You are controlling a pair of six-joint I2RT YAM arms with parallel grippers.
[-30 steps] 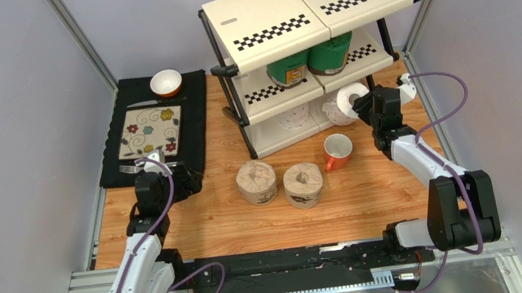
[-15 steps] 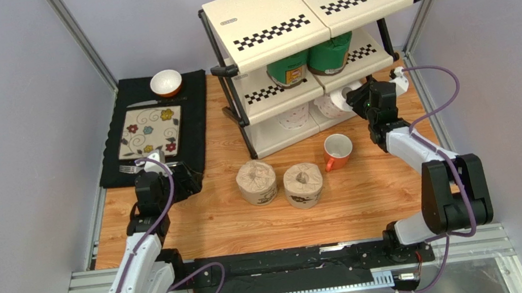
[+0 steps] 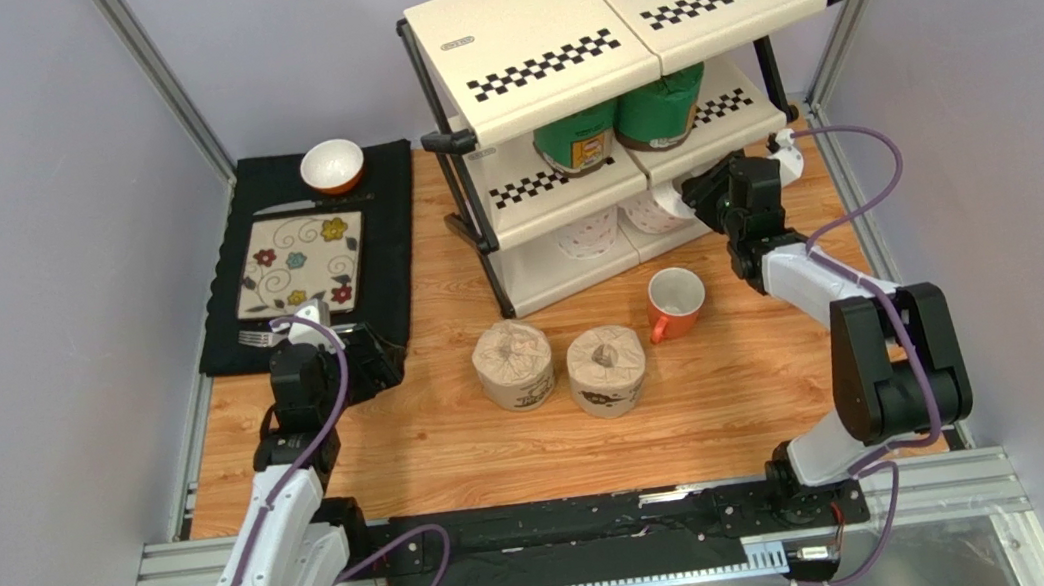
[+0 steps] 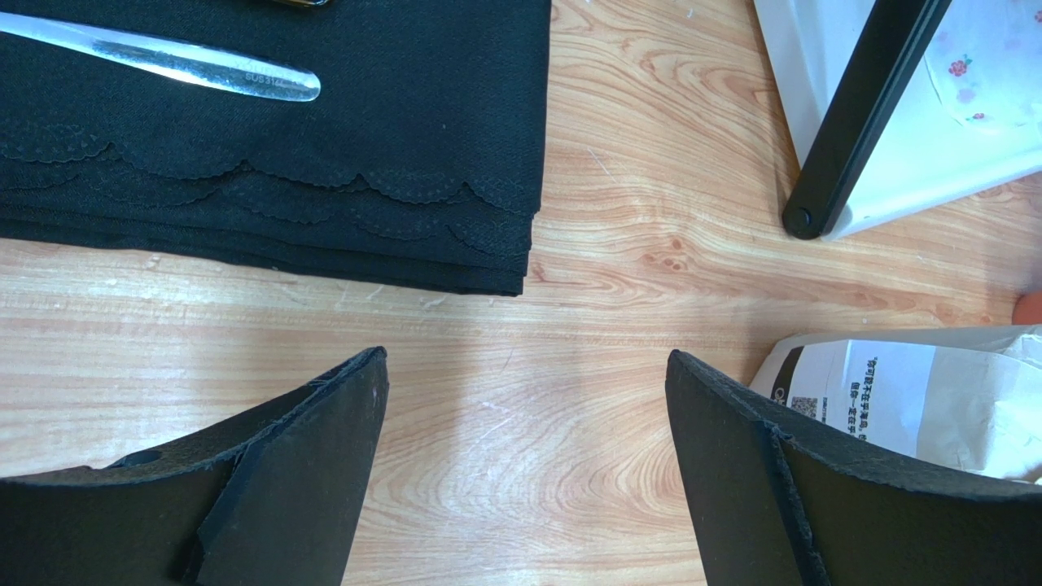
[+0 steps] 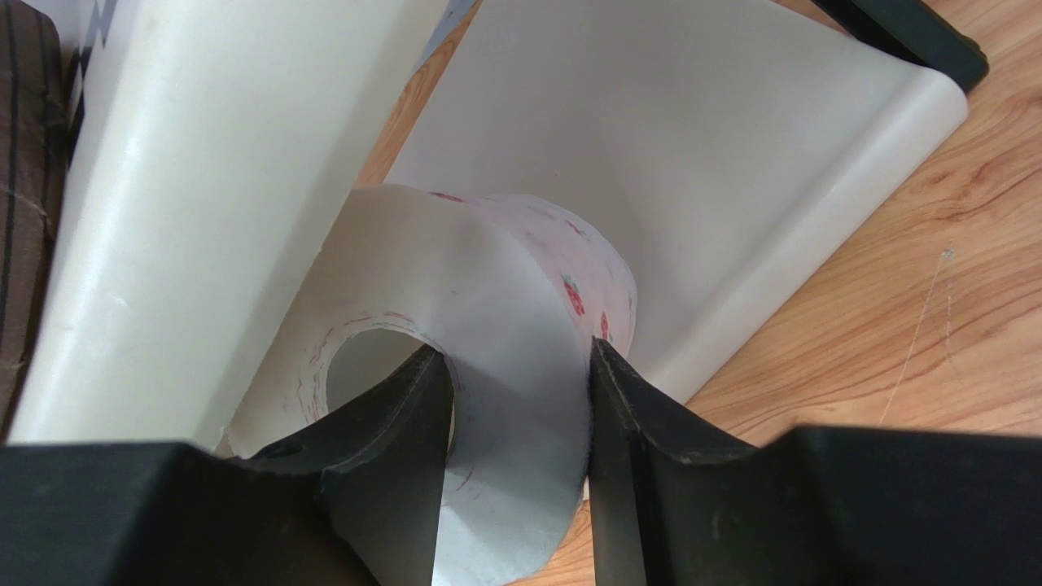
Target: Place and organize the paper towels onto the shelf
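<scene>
- Now the right fingers are pinched on the wall of a white roll. One finger is in its hole and one is outside.
- A moment ago this roll was out in front of the shelf, on the right side.
- Since then the right arm has reached farther. The roll is now tucked into the bottom level, at the right, under the middle board.
- I cannot tell if the roll is resting all the way on the bottom board yet.
- Another white roll is already on the bottom level, just to the left. So the two white ones end up side by side.
- Two green rolls stand next to each other on the middle level.
- Two brown rolls are not put away. They sit on the tabletop, in front of the shelf and near an orange mug.
- The left fingers are wide apart with nothing in them. They hang low over the tabletop beside a black mat, and that arm has not moved.
- I think the next job is to let go of the white roll and pull back gently, so it does not get dragged out.
- After that, only the brown rolls are left to do.
</scene>
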